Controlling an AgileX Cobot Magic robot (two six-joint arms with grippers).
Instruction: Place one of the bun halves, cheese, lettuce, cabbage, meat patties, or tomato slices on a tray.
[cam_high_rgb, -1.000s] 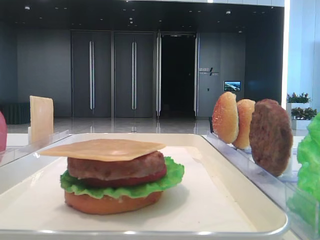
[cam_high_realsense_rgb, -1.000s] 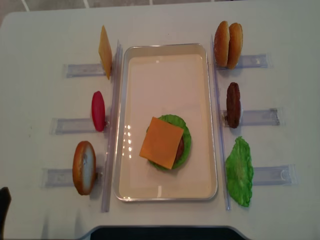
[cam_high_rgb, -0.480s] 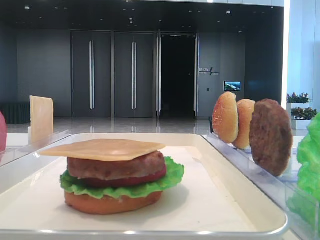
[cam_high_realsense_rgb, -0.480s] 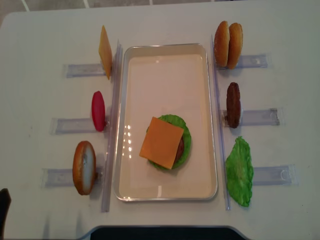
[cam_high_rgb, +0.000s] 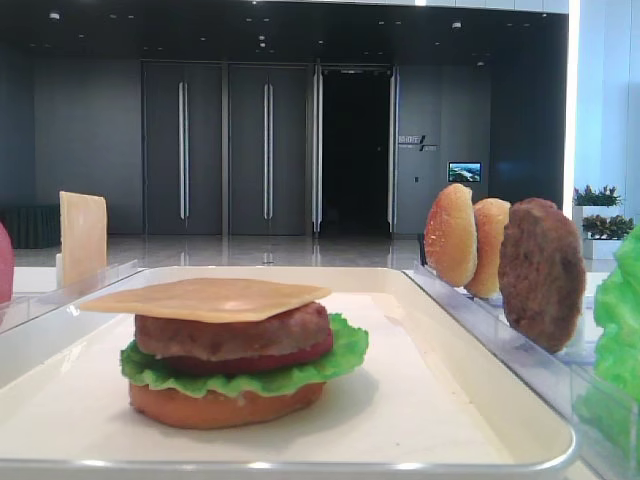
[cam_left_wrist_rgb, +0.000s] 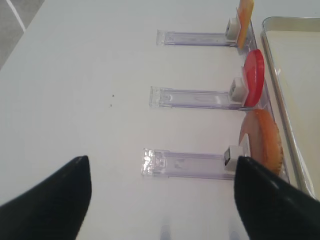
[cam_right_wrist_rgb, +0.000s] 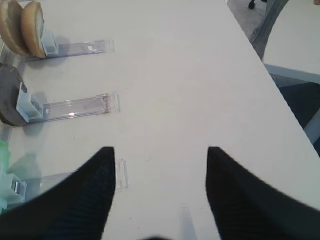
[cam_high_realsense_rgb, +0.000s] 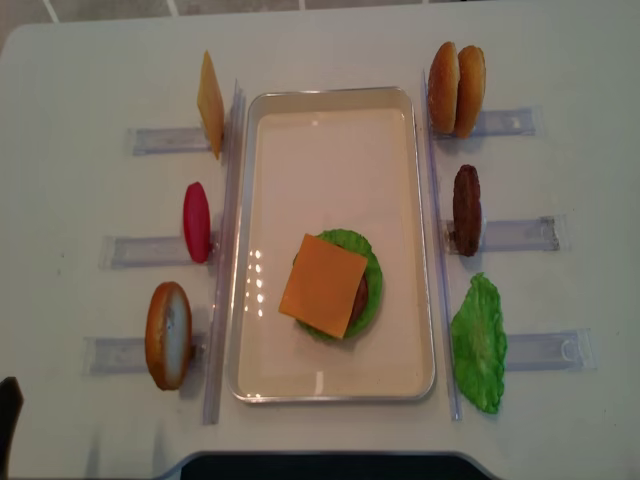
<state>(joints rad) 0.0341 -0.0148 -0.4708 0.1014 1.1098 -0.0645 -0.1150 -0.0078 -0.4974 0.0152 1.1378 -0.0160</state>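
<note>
Left gripper (cam_left_wrist_rgb: 160, 200): jaws spread wide, holding nothing, hovering over the white table (cam_high_realsense_rgb: 70, 200) left of the large white rectangular tray (cam_high_realsense_rgb: 330, 392). Right gripper (cam_right_wrist_rgb: 160, 192): likewise spread and empty, over the table right of the tray. Tray holds one stack: bun half (cam_high_rgb: 225, 405), green ruffled lettuce (cam_high_rgb: 345, 350), red tomato slice, brown patty (cam_high_rgb: 235, 335), square yellow-orange cheese slice (cam_high_realsense_rgb: 322, 285) topmost, well apart from both grippers. Only the low side view shows all the stack's layers; overhead, the cheese partly hides them.
</note>
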